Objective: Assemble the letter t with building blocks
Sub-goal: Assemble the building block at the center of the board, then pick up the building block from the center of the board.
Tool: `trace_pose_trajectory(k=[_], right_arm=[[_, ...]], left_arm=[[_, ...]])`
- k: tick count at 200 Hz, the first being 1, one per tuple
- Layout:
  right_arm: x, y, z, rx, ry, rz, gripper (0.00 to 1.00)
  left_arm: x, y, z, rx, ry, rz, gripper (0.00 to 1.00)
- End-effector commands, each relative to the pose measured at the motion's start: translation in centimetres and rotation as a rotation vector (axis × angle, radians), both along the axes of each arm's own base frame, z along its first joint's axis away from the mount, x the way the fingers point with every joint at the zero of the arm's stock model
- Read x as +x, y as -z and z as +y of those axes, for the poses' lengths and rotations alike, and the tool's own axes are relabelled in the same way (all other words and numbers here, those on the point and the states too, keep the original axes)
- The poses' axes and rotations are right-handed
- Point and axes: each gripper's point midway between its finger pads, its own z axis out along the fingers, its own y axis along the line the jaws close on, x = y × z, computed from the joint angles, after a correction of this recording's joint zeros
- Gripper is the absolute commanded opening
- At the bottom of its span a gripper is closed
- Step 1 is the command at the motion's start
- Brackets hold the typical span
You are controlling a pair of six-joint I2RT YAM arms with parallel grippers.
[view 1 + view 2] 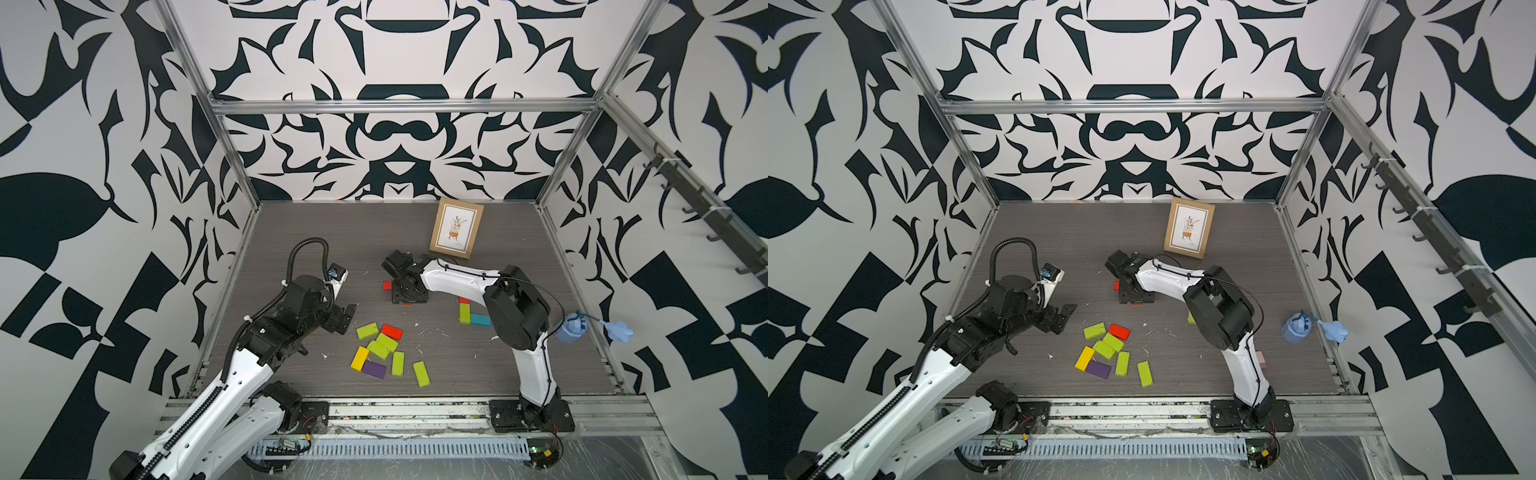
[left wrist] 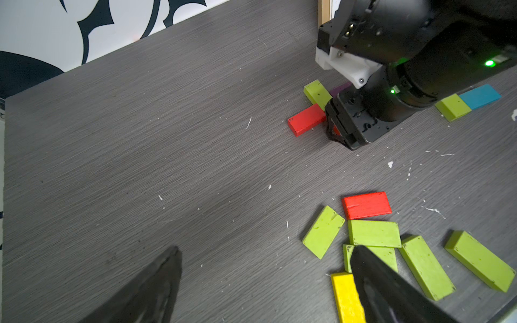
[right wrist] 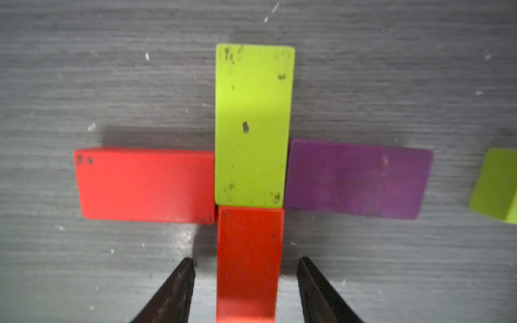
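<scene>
- While four building blocks lie flat as a cross at mid-table, the letter reads as nearly done: a lime green block (image 3: 253, 123) and a red stem block (image 3: 250, 232) sit end to end. A red crossbar block (image 3: 145, 186) and a purple block (image 3: 356, 179) butt against the green one's sides.
- The long axis runs green to red. By the top views the green end points toward the back wall and the picture frame (image 1: 456, 227), the red end toward the robot's base, and the crossbar lies sideways across the table (image 1: 332, 232).
- The purple block sits slightly skewed and a touch higher than its red partner. Squaring it, or lengthening the stem, is what I judge may be left.
- The right gripper (image 3: 246, 263) straddles the red stem block, its fingers spread with a gap on each side, gripping nothing.
- Nearer the base lies a loose pile (image 1: 386, 343) of spare blocks; a teal block (image 1: 480, 319) and a lime one lie beside the right arm.
- The left gripper (image 1: 345, 318) hangs wide open and empty just beside the pile.
</scene>
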Motion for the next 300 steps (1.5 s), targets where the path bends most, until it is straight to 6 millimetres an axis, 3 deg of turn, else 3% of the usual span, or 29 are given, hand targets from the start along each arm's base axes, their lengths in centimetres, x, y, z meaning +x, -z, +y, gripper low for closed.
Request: trace_pose_trajectory(k=[1, 48, 63, 124, 197, 261, 300], right_arm=[[0.1, -3.7, 0.4, 0.05, -0.042, -0.06, 0.66], [-1.9, -5.8, 0.6, 0.005, -0.144, -0.086, 0.69], [-2.3, -6.5, -0.3, -0.061, -0.153, -0.118, 0.69], [-8.1, -6.9, -1.7, -0.147, -0.226, -0.091, 0.69], [-14.5, -4.4, -1.8, -0.026, -0.246, -0.03, 0.68], [-17.7, -2.4, -3.2, -0.005, -0.24, -0.019, 0.67], [-19.6, -1.8, -2.9, 0.023, -0.284, 0.029, 0.67]], left_arm=[[0.0, 0.1, 0.1, 0.0, -0.002, -0.001, 0.98], [-0.1, 0.1, 0.1, -0.001, -0.002, 0.0, 0.98], [0.0, 0.0, 0.1, -0.002, -0.002, -0.002, 0.98], [-0.1, -0.1, 0.1, -0.005, -0.003, -0.003, 0.98], [-0.1, -0.1, 0.1, -0.006, -0.004, -0.001, 0.98], [0.0, -0.1, 0.1, -0.006, -0.005, -0.001, 0.98], [0.0, -0.1, 0.1, -0.005, -0.007, 0.0, 0.98]])
